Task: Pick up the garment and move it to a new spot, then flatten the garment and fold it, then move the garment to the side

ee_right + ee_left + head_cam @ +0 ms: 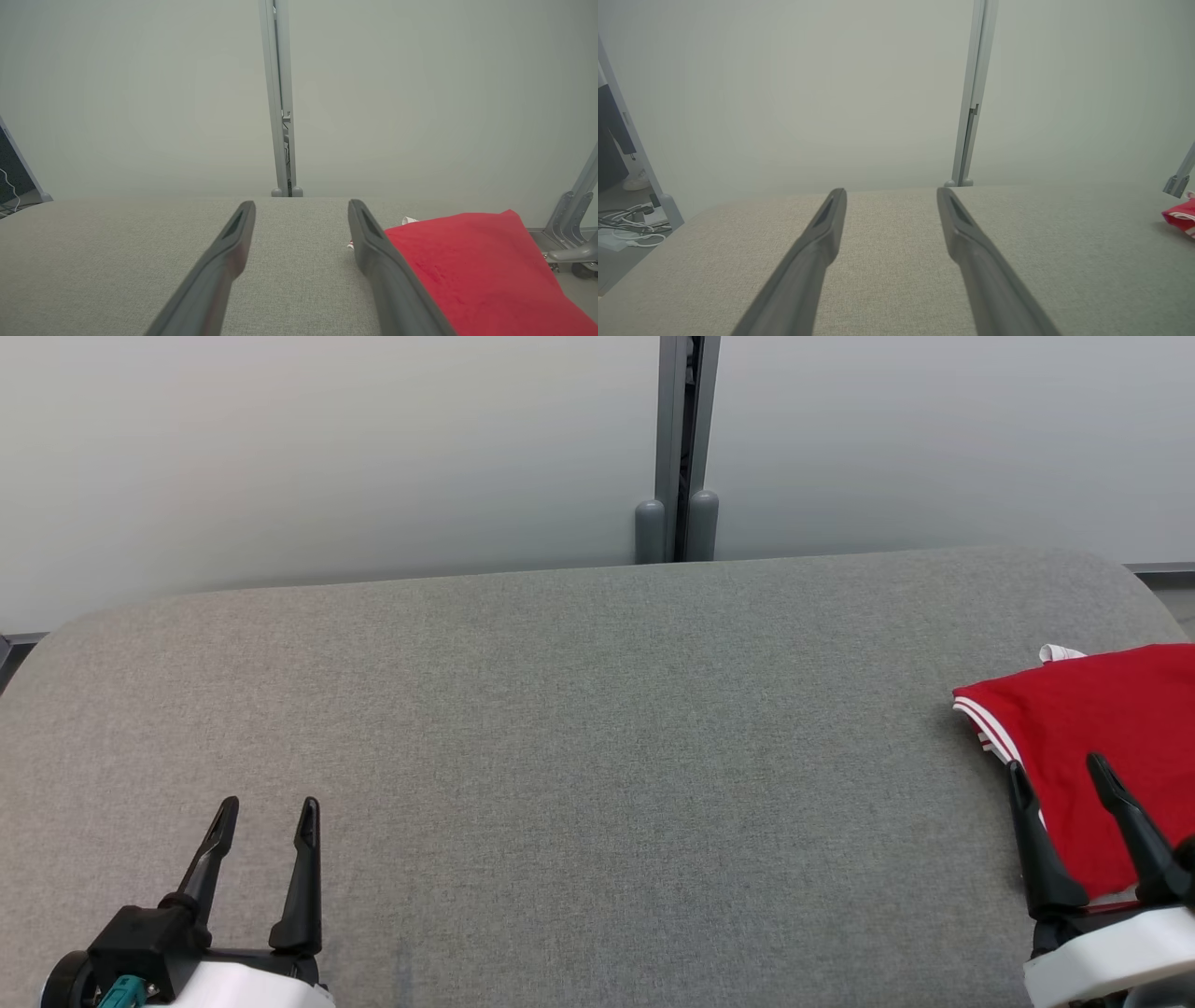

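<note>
The garment point(1092, 728) is a red folded bundle with red-white striped trim, lying at the right edge of the grey table point(560, 737). A bit of white cloth peeks out at its far edge. My right gripper point(1060, 775) stands open at the lower right, fingers over the garment's near part, nothing between them. In the right wrist view the garment point(467, 266) lies beside and behind the right finger of that gripper point(301, 207). My left gripper point(271, 812) is open and empty at the lower left, far from the garment. The left wrist view catches the garment point(1181, 217) at its right edge.
Pale partition panels with a grey post point(686, 448) stand behind the table's far edge. Cables point(630, 228) lie on the floor past the table's left end. A grey metal stand point(572, 224) is beyond the table's right end.
</note>
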Robot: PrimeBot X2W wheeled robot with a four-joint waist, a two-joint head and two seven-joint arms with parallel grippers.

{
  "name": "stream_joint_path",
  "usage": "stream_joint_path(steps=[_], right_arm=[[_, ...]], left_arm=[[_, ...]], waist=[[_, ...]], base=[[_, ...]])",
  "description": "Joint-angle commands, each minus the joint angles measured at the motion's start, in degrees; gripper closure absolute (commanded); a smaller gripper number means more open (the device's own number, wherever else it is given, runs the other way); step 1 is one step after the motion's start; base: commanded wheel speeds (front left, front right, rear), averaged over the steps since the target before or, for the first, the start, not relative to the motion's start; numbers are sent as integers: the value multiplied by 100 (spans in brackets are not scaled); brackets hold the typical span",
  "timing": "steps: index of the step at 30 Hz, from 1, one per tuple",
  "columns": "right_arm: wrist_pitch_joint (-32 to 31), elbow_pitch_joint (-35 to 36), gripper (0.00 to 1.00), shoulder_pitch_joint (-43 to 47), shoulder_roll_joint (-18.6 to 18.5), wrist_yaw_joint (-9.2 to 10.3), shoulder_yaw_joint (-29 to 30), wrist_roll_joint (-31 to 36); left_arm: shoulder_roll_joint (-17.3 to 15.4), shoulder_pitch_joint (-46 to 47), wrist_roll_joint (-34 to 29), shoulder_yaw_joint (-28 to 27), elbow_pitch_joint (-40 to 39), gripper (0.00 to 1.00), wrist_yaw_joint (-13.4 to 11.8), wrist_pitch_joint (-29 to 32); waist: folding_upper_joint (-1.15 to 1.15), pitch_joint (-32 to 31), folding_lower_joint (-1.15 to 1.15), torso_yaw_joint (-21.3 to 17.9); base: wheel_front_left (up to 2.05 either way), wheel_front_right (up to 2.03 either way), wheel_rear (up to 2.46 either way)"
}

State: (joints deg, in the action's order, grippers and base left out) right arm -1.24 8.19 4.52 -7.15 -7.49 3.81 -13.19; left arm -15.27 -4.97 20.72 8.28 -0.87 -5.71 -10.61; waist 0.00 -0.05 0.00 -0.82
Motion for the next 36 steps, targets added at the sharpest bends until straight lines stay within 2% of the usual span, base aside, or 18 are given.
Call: stream_joint_path(steps=[1, 6, 7, 10, 24, 36], right_arm=[[-11, 10, 0, 51, -27, -2, 31, -26], [-42, 52, 0, 48, -37, -2, 29, -46], [-31, 10, 100, 22, -4, 0, -1, -29], [-46, -148, 100, 66, 54, 0, -30, -66], [-664, -776, 100, -391, 34, 0, 557, -1412], [-1071, -1204, 100, -696, 14, 0, 940, -2332]], left_arm=[[-13, -22, 26, -6, 20, 0, -34, -24], [21, 24, 14, -60, -1, 0, -112, -76], [25, -2, 38, -22, 12, 100, -91, -70], [112, -77, 82, 34, 144, 100, -89, -52], [318, 178, 1446, 144, 339, 100, 131, -126], [456, 377, 2382, 222, 532, 100, 315, -176]], waist=[[0, 2, 0, 2], [0, 44, 0, 14], [0, 43, 0, 13], [0, 43, 0, 13], [0, 42, 0, 21], [0, 40, 0, 27]], base=[[0, 0, 0], [0, 0, 0], [0, 0, 0], [0, 0, 0], [0, 0, 0], [0, 0, 0]])
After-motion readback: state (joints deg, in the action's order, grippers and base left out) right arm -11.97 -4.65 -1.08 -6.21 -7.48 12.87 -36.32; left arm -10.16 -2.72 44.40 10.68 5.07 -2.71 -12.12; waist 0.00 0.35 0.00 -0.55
